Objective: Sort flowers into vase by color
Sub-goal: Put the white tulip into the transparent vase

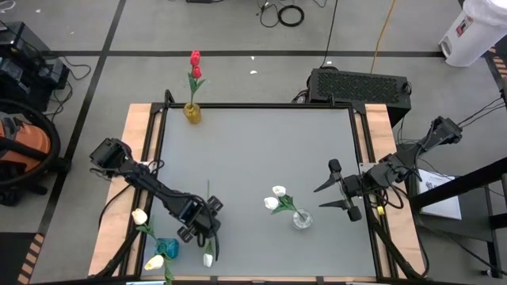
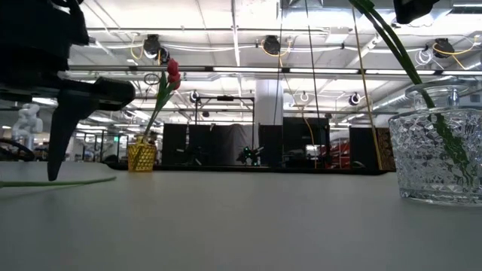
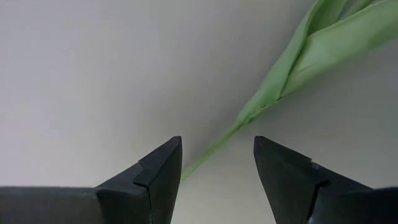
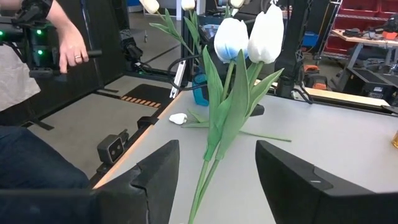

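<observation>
from above, the left claw stands wide over a white tulip lying on the tabletop; the right claw, also wide, waits beside the clear vase. left wrist: the stem probably sits between the fingers; closing off-centre could pinch it askew.

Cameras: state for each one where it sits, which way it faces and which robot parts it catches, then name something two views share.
High: overhead, facing down; both arms, left gripper, right gripper.
Low: tabletop level, facing across; a gripper overhead.
Left wrist: facing down between open fingers at a green stem.
Right wrist: facing white tulips.
Shared: clear vase.
</observation>
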You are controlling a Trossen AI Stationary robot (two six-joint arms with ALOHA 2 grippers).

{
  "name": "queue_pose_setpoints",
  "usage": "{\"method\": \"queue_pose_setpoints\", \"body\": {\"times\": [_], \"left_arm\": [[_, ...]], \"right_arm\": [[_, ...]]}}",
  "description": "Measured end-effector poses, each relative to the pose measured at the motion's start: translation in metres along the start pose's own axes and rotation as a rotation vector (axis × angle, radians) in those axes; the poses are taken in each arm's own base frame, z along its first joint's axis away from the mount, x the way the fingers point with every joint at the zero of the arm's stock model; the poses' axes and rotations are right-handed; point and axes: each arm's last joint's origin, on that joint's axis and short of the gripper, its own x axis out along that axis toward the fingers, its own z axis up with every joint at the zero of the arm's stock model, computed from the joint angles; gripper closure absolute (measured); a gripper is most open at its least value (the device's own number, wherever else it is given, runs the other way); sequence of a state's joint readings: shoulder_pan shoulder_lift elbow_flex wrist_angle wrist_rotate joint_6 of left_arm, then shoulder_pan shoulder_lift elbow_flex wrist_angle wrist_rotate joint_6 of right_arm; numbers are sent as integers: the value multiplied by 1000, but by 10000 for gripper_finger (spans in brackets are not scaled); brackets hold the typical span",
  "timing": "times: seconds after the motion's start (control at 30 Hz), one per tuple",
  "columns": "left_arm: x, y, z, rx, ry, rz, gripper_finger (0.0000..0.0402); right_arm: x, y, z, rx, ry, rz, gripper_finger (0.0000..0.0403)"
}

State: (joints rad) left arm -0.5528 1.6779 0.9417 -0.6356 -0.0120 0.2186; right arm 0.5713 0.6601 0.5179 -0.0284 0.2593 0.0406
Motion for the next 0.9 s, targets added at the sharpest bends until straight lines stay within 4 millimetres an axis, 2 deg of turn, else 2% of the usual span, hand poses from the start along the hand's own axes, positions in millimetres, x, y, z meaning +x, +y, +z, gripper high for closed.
{"method": "queue_pose_setpoints", "body": {"times": [0.9], "left_arm": [[0,-6,10,23,-86,13,195]], "right_arm": [[0,0,0,0,0,0,199]]}}
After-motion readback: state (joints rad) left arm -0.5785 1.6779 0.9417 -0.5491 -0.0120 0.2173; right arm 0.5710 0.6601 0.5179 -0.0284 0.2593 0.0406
